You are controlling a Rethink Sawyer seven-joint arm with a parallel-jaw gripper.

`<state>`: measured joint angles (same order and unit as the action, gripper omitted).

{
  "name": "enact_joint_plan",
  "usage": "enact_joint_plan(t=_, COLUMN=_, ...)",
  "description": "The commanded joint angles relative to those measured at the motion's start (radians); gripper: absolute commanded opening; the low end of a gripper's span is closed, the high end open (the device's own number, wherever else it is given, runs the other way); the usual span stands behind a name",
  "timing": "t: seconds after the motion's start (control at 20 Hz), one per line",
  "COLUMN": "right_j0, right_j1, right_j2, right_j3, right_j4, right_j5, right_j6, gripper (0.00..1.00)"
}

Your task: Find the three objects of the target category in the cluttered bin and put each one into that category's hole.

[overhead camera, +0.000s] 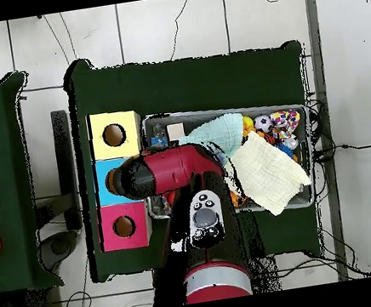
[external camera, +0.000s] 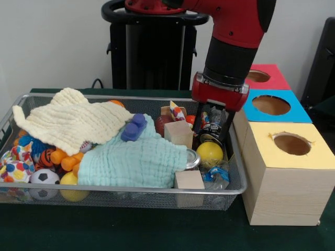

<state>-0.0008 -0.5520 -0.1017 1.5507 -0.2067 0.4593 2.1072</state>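
Three boxes with holes, yellow (external camera: pixel 291 167), blue (external camera: pixel 272 106) and red (external camera: pixel 266 76), line the right of your front view. Your gripper (external camera: pixel 211 137) hangs inside the mesh bin (external camera: pixel 131 194) at centre right, just above a yellow ball (external camera: pixel 210 152). Its fingers are apart.

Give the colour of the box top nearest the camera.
Yellow box top; front view shows it best.

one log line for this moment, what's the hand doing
hand: lowered into mesh bin, right end | around dark can | above yellow ball | grip: open | boxes' holes: nothing visible inside
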Motion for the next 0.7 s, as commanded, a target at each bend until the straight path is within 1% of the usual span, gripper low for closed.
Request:
enact_joint_plan(t=0.05, right_j0=-0.032, right_j1=0.070, right_j2=0.029, right_j3=-0.110, right_j4=0.013, right_j5=0.067, right_j6=0.064, gripper=1.00)
enact_joint_plan(t=0.2, right_j0=-0.025, right_j1=0.099, right_j2=0.028, right_j3=-0.148, right_j4=0.019, right_j5=0.073, right_j6=0.075, gripper=1.00)
enact_joint_plan(t=0.3, right_j0=-0.022, right_j1=0.109, right_j2=0.024, right_j3=-0.160, right_j4=0.016, right_j5=0.075, right_j6=0.076, gripper=1.00)
enact_joint_plan(t=0.55, right_j0=-0.012, right_j1=0.116, right_j2=0.020, right_j3=-0.131, right_j4=0.007, right_j5=0.028, right_j6=0.092, gripper=1.00)
enact_joint_plan(t=0.7, right_j0=0.004, right_j1=0.150, right_j2=0.018, right_j3=-0.142, right_j4=0.012, right_j5=-0.010, right_j6=0.122, gripper=1.00)
